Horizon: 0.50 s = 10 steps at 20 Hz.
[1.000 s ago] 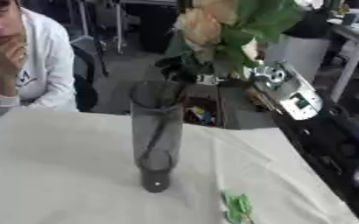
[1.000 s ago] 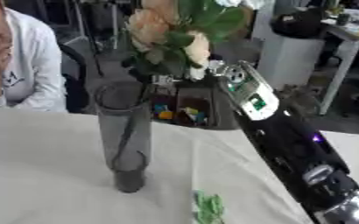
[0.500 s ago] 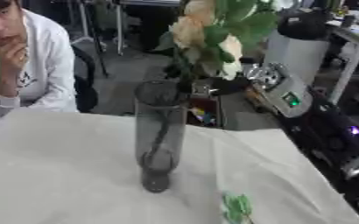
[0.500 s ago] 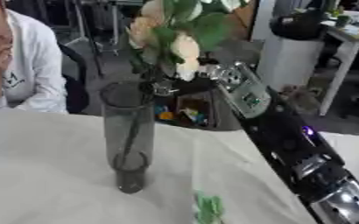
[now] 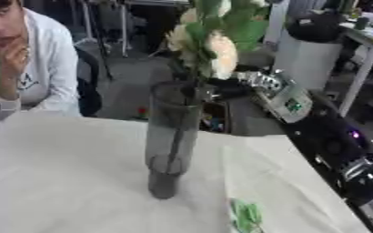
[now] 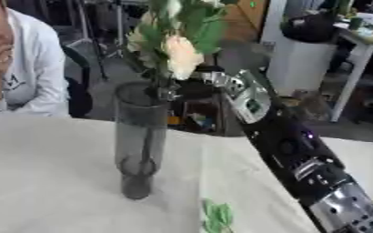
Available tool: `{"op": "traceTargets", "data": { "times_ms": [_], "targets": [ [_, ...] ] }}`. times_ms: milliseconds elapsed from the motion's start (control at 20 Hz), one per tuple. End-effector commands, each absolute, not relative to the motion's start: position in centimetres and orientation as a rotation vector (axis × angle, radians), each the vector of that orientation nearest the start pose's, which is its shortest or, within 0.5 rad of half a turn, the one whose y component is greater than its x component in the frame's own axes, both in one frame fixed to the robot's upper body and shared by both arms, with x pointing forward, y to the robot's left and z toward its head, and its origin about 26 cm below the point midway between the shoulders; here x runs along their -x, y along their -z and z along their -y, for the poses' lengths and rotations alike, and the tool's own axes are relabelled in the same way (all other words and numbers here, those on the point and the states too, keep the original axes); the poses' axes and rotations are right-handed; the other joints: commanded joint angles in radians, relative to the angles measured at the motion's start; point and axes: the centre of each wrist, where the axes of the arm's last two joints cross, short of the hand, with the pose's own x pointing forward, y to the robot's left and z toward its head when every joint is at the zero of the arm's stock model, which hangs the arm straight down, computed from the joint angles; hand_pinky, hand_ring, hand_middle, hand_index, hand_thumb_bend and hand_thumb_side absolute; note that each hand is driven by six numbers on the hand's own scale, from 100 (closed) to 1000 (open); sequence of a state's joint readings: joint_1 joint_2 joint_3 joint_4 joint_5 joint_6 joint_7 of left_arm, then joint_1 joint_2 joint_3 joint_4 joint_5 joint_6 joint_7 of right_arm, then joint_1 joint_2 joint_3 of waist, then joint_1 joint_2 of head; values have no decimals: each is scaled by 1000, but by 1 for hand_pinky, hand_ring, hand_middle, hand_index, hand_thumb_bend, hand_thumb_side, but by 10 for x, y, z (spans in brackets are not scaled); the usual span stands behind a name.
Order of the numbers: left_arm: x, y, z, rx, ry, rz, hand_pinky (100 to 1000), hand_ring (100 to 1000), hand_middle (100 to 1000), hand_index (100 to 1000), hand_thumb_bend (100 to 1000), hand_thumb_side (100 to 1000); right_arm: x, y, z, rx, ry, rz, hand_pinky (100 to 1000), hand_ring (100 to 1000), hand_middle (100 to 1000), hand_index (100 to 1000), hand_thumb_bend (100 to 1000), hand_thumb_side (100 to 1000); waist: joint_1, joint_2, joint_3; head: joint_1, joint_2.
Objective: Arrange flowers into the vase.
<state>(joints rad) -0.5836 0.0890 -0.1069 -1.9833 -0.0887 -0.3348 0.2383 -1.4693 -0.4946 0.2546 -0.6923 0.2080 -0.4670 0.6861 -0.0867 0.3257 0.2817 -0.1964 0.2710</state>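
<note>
Foliage, a small green sprig (image 5: 247,215), is seen lying on the white cloth of the table (image 5: 54,182) near its near edge, partly cut off at the bottom of the view. Further in, toward the middle of the table, a tall smoky glass vase (image 5: 170,136) is stood upright, and thin stems can be made out through its wall, reaching down to the dark base. Above its rim a bunch of cream flowers (image 5: 209,45) with green leaves is held, its top cut off by the upper edge of the view. The right hand (image 6: 191,84) is seen just behind the rim, at the point where the stems enter the vase; it is largely hidden by blooms and glass, so whether its fingers are closed round the stems cannot be told. The black and silver right arm (image 6: 301,159) is stretched from the lower right corner across the table's right edge. The left hand is shown in neither view.
</note>
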Motion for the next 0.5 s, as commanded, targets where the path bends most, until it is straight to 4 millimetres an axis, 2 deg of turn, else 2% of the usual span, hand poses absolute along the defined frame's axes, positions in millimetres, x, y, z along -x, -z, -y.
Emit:
{"op": "traceTargets", "data": {
  "times_ms": [50,100,500],
  "targets": [
    [-308,-266,-165,-168,-60,-3374,780,897,856,970,100,1000,-492,-411,226,299,-2042,1925,944,1000,1000,1000,305,859,6,-30,-2,-4,-4],
    [-308,-266,-165,-168,-61,-3374,780,897,856,970,100,1000,-491,-413,224,289,-2038,1937,941,1000,1000,1000,311,883,6,-30,-2,-5,-3],
    [-308,-265,-165,-170,-66,-3379,780,898,856,970,100,1000,-474,-436,204,204,-2005,2048,939,1000,1000,1000,276,898,5,-33,-6,-6,-3]
  ]
}}
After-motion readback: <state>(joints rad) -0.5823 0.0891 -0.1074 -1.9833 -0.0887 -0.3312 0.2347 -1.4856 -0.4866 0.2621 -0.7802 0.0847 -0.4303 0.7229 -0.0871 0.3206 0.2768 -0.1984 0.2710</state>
